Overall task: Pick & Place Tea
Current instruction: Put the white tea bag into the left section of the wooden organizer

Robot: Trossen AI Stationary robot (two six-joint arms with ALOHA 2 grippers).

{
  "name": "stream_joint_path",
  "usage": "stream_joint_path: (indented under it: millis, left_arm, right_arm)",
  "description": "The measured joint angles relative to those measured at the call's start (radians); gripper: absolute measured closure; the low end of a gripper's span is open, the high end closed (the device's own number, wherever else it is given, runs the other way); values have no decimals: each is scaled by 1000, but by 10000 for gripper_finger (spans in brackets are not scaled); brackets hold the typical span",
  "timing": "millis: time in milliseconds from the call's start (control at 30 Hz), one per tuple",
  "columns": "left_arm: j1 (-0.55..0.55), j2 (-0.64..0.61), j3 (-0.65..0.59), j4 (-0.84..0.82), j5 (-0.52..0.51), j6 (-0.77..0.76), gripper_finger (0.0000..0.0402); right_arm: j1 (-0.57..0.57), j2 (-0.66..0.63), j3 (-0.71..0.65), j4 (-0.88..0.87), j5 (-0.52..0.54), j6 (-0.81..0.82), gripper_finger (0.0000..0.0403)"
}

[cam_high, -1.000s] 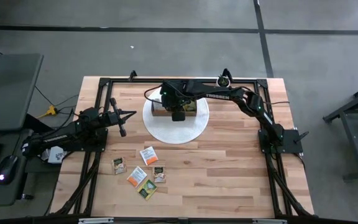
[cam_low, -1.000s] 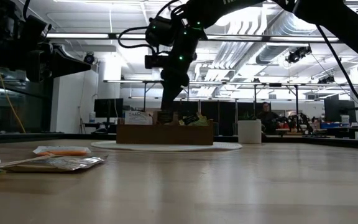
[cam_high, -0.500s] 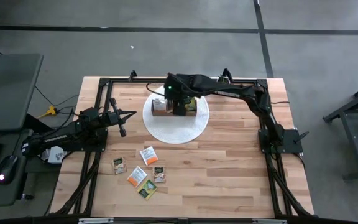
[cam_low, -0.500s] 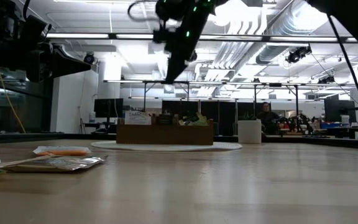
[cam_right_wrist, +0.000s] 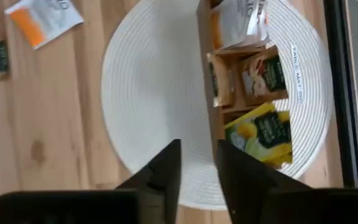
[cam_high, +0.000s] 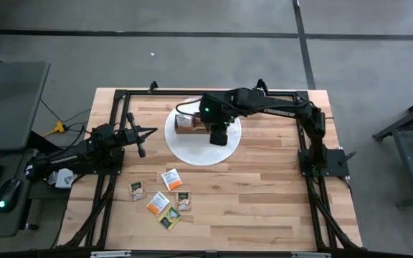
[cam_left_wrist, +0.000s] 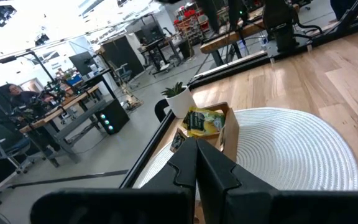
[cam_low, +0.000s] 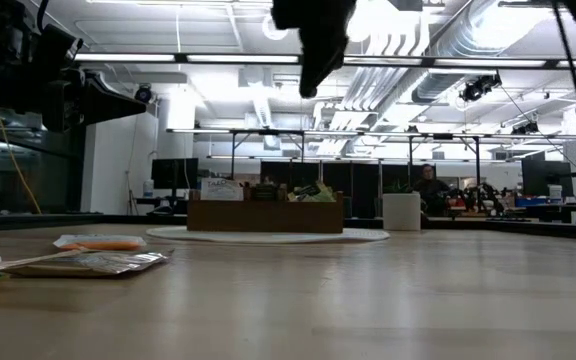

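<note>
Above the white round mat [cam_high: 201,147], right gripper [cam_right_wrist: 197,163] hanging high over the wooden box [cam_right_wrist: 211,81], fingers parted by a narrow gap, nothing between them, touching nothing. Looking down past those fingers [cam_right_wrist: 166,168]: box just beyond the tips, three compartments showing, each already carrying sachets — white-orange [cam_right_wrist: 238,22] at one end, tan [cam_right_wrist: 263,73] in the middle, green-yellow [cam_right_wrist: 260,130] at the other end. In the high view, gripper [cam_high: 219,134] sitting over the middle of the mat, box [cam_high: 188,122] partly showing beside it.

Lying well apart from that gripper, toward the table's front and somewhat toward the left arm's side: loose cluster of tea sachets [cam_high: 160,197] flat on the bare wood, five counted, edges turned at mixed angles, no shared long axis, being roughly square. White-orange one [cam_high: 171,178] nearest the mat.

Left gripper [cam_high: 139,143] waiting over the table's left part, fingers pressed together, holding nothing; judging by the high view, closer to the cluster than the right.

Judging next move: closing the empty jaws and withdrawing toward the table's right side, away from the sachets.
</note>
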Motion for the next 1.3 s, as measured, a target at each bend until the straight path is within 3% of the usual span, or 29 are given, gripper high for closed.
stream_joint_path:
  millis: [100, 233, 467, 733, 967, 1300]
  left_arm:
    - [0, 0, 0, 0, 0, 0, 401]
    - [0, 0, 0, 0, 0, 0, 401]
    - [0, 0, 0, 0, 0, 0, 401]
    - [0, 0, 0, 0, 0, 0, 401]
    - [0, 0, 0, 0, 0, 0, 401]
    - [0, 0, 0, 0, 0, 0, 401]
  right_arm:
    - [26, -77, -106, 34, 3, 25, 350]
    - [67, -241, -365, 168, 1, 81, 396]
    - [154, -564, -802, 419, 26, 318, 400]
    - [303, -885, -1184, 664, 50, 539, 400]
    - [378, -1107, -1469, 874, 113, 610, 402]
    - [323, -1296, -1752, 1188, 143, 586, 402]
